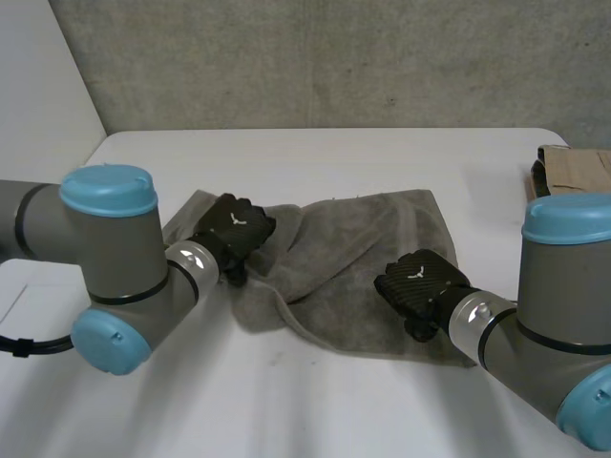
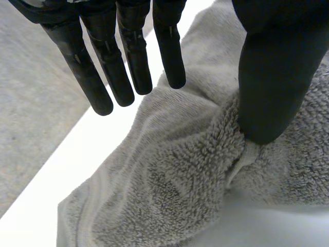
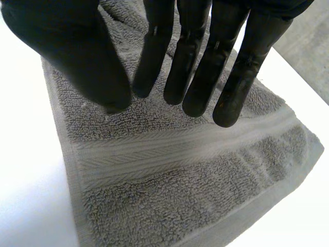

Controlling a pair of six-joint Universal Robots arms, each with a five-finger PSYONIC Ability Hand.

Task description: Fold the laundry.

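Note:
A grey towel (image 1: 363,239) lies rumpled on the white table (image 1: 315,153), bunched into folds at its left half and flatter at its right. My left hand (image 1: 237,224) rests on the towel's left part. In the left wrist view the left hand (image 2: 123,62) is open, its fingers straight above the towel (image 2: 180,170) and its thumb tip touching a raised fold. My right hand (image 1: 420,277) lies on the towel's near right part. In the right wrist view the right hand (image 3: 205,62) holds straight fingers close beside its thumb over the towel (image 3: 180,195), near a woven band and the corner.
A brown cardboard box (image 1: 578,170) stands at the table's far right edge. Bare table runs behind the towel and in front of it. A grey wall rises behind the table.

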